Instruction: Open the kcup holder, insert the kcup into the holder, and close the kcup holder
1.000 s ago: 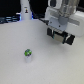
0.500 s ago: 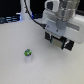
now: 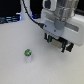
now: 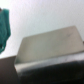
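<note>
Jaws (image 3: 58, 40) hanging low under the white arm head, over bare white table; spread or pressed together — can't tell, too blurred and part-hidden by the head. Nothing seen pinched between them.

Kcup holder: not seen in the exterior view. Wrist view shows a grey-brown slab w/ a pale front lip (image 4: 49, 50), prob. a plate on the gripper itself; no round pod slots visible, so can't tell whether drawer is shut.

Kcup (image 3: 28, 53): small white pod w/ green top, upright on the table (image 3: 15, 40), well apart from the arm, off toward the exterior view's left and nearer the camera. Untouched as far as can be seen, clear white surface all round it.

Teal blur (image 4: 4, 27) at edge of wrist view — unidentifiable.

Progress est.: very early. Step in hand looks like opening the holder, arm still in the air over bare table. Left to do: pull drawer out, go over to kcup, pick up, drop into a slot, push drawer shut. None of these shown as done.
</note>
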### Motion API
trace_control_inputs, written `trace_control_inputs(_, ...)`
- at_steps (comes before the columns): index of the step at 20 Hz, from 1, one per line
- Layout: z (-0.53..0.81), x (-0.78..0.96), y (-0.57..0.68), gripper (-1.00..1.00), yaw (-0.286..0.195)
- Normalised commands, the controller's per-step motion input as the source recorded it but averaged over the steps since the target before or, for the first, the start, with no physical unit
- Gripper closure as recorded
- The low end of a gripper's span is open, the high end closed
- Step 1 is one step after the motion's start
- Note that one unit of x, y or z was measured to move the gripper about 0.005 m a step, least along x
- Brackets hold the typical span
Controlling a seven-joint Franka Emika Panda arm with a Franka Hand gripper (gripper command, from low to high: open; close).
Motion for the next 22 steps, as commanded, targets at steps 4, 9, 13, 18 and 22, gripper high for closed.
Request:
trace_control_inputs(4, 0.34, 0.08, -0.55, -1.0, -0.216)
trace_control_inputs(9, 0.28, 0.04, -0.56, -1.0, -0.233)
trace_control_inputs(13, 0.21, 0.04, -0.54, -1.0, -0.251)
trace_control_inputs(18, 0.06, -0.06, -0.43, -1.0, -0.297)
trace_control_inputs(22, 0.02, -0.1, -0.39, -1.0, -0.313)
